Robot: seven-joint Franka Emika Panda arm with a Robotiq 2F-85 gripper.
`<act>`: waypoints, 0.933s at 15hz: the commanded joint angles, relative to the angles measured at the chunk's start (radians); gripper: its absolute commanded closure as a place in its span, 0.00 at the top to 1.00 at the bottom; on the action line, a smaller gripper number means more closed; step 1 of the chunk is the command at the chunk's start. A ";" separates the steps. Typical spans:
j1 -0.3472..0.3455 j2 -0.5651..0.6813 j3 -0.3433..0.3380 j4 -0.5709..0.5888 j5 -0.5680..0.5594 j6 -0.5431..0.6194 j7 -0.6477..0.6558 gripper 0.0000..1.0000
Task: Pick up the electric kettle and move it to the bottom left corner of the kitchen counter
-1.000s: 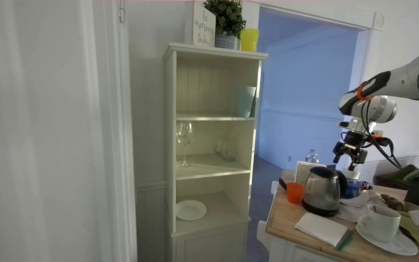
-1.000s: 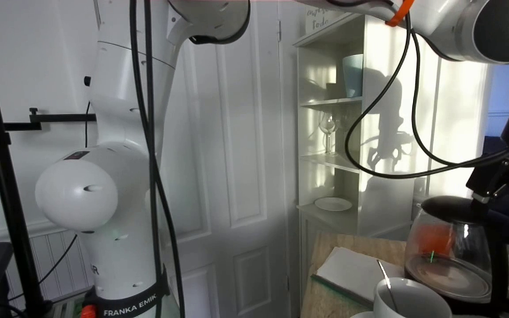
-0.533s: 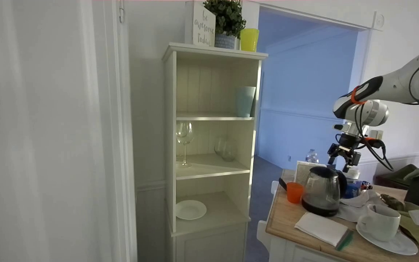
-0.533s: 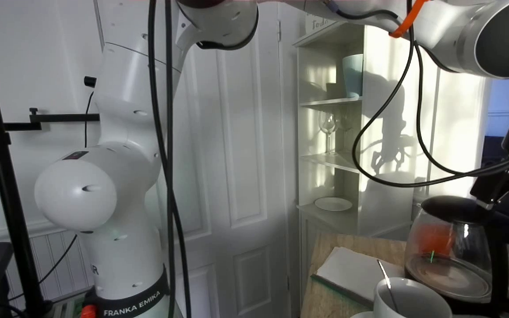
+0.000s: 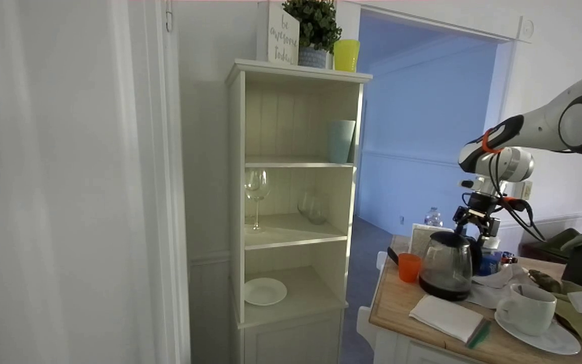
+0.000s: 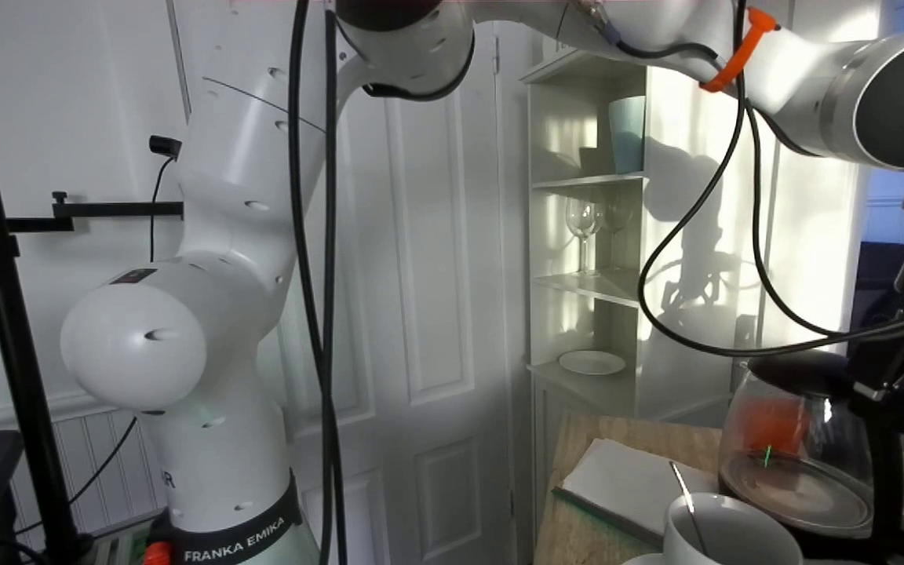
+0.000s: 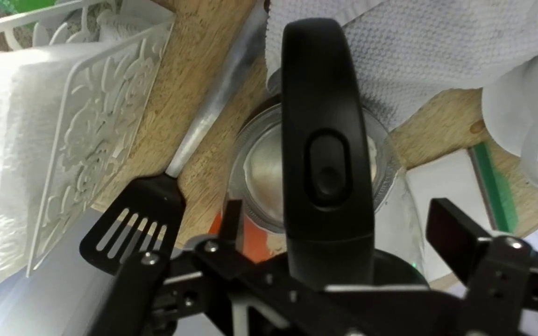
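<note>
Left to right in an exterior view, the counter (image 5: 392, 303) begins at its front left corner; an orange cup (image 5: 409, 268) stands near the left edge, and just right of it the electric kettle (image 5: 445, 268) stands upright, behind a flat white bundle (image 5: 446, 317) near the front edge. Farther right along that edge, a mug (image 5: 527, 312) sits on a saucer (image 5: 565, 342).

The task looks to be at the reach: the kettle is on the counter, not lifted. In the wrist view the claw (image 7: 337, 217) has its fingers (image 7: 231, 224) apart, one left of the black handle (image 7: 327, 112), one right; how deep they reach beside it I cannot tell. Left to do, I judge: close on the handle, lift, carry, set down, let go. The goal may be that front left corner; the pictures do not settle it.

Against a second ago, the claw is lower and farther left in an exterior view, nearer the handle, and the arm (image 5: 538, 126) has dropped in both exterior views. Cup, kettle, bundle and mug show no shift.
</note>
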 commanded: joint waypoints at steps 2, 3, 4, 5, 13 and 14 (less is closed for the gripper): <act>-0.026 0.033 0.024 0.045 -0.055 -0.010 -0.032 0.77; -0.027 0.036 0.025 0.048 -0.061 -0.012 -0.036 0.71; -0.026 0.039 0.026 0.049 -0.066 -0.008 -0.040 0.69; -0.027 0.040 0.028 0.051 -0.068 -0.010 -0.045 0.63; -0.034 0.040 0.044 0.056 -0.054 -0.012 -0.063 0.37; -0.035 0.042 0.046 0.058 -0.054 -0.014 -0.064 0.33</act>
